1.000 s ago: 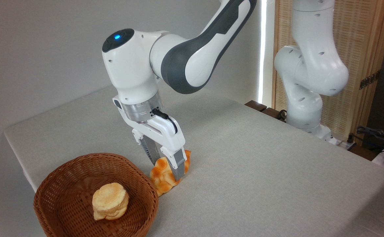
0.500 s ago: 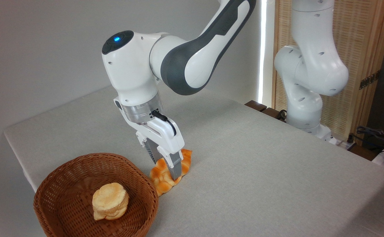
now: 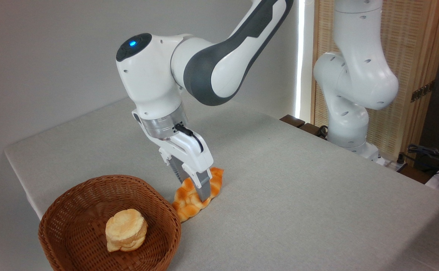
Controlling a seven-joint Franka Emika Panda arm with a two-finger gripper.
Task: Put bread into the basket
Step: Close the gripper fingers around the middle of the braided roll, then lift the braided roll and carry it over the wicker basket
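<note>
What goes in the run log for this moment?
phase: grasp | gripper: closing around bread | bread: beside basket, outside it | basket: holds bun

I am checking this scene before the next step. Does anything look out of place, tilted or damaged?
Nothing looks damaged or spilled. The braided bread lies on the table just outside the basket, with the tool closing around its middle. The pale bun sits inside the basket.

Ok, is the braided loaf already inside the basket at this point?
No, the braided loaf lies outside the basket, just right of its rim, with the end effector closing around it; only a pale round bun sits inside.
</note>
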